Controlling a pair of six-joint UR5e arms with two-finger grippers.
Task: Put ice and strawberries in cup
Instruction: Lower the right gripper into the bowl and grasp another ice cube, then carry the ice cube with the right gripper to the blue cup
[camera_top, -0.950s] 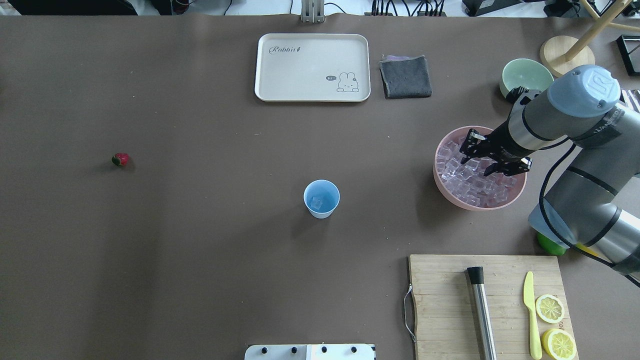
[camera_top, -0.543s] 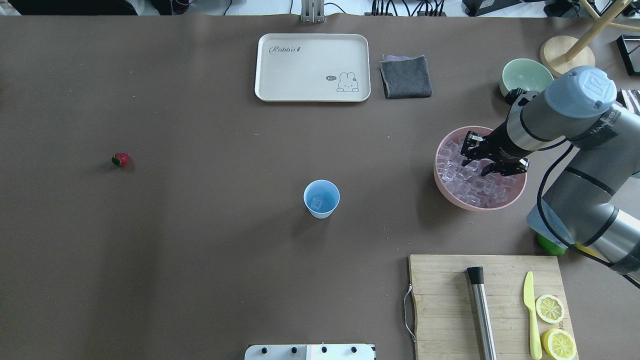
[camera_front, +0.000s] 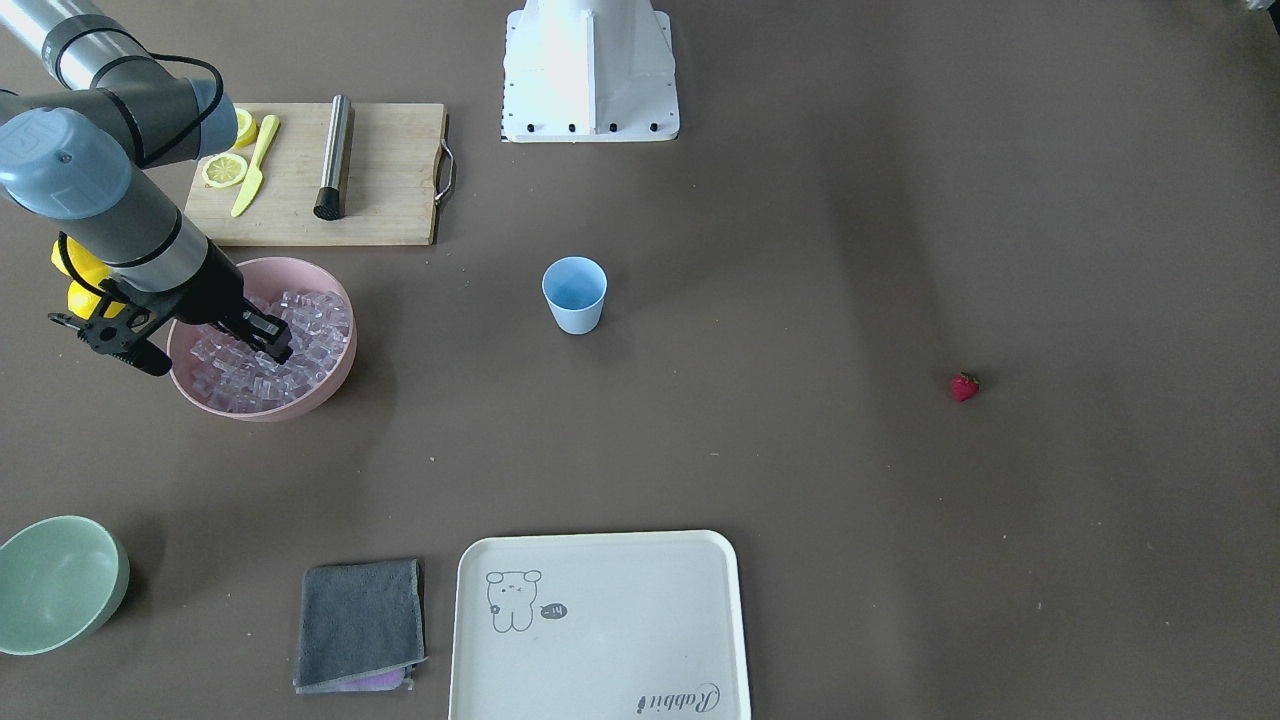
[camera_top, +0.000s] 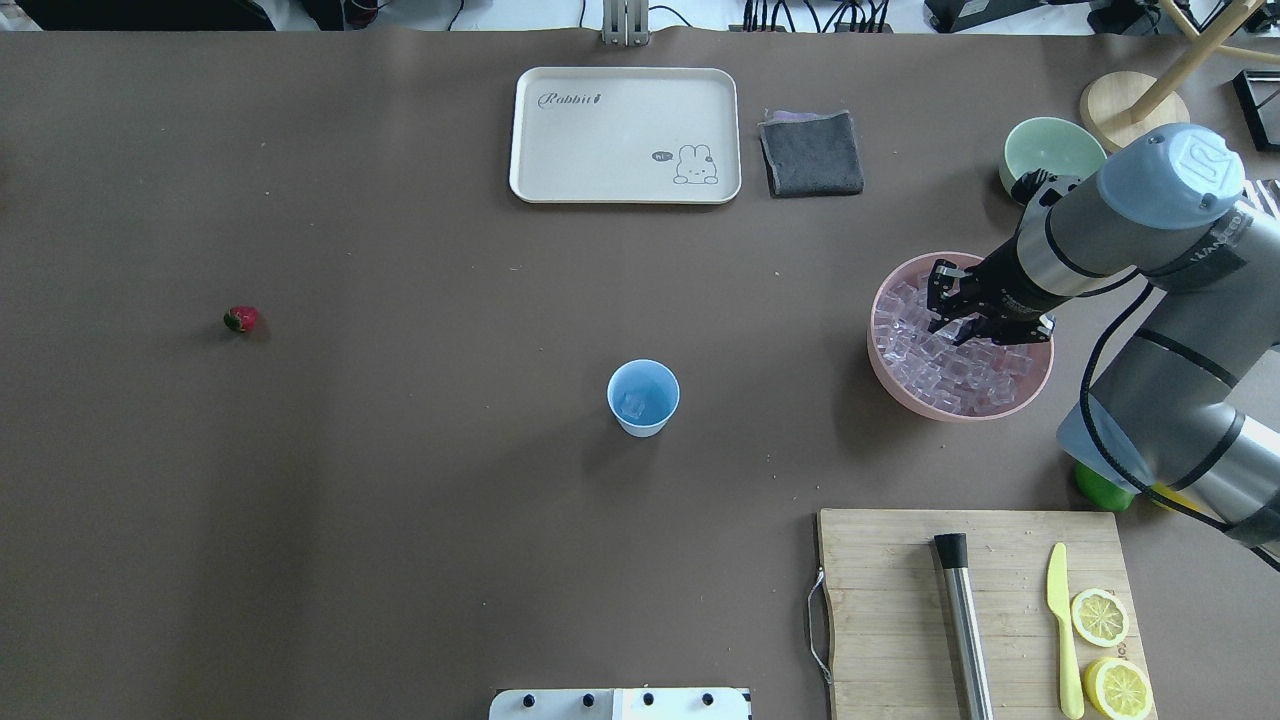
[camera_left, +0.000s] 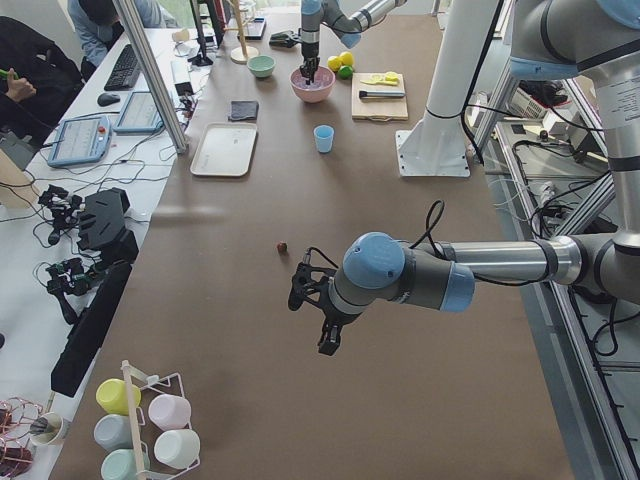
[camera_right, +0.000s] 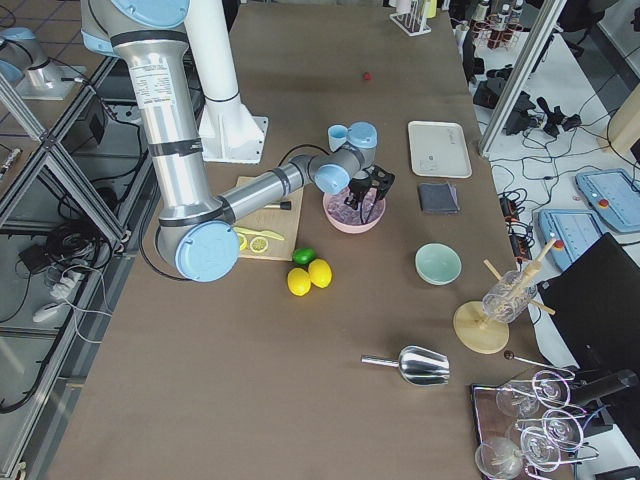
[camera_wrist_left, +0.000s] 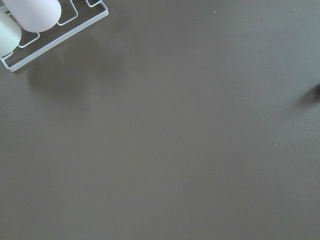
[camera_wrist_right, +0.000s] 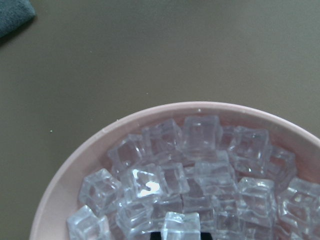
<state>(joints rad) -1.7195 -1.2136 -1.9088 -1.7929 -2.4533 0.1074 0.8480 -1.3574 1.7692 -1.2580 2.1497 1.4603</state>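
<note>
R gripper (camera_top: 968, 322) tips down in ice (camera_top: 945, 372) in pink bowl (camera_top: 900, 398), right side of table. Tips buried among cubes. Wrist cam cuts them off at its bottom edge w/ one cube between, jaws pinch it. L gripper (camera_left: 322, 312) shows only in side view, above left end of table, jaws can't tell. Its wrist cam gives bare mat + corner of wire rack (camera_wrist_left: 54, 42) w/ pale cups. Cup (camera_top: 643, 397) upright mid-table, one cube inside. Strawberry (camera_top: 241, 319) far left, well apart from cup. Surface: brown mat (camera_top: 400, 520). Room: operator desk w/ keyboard (camera_left: 126, 66) + tablet (camera_left: 77, 140) along far side
</note>
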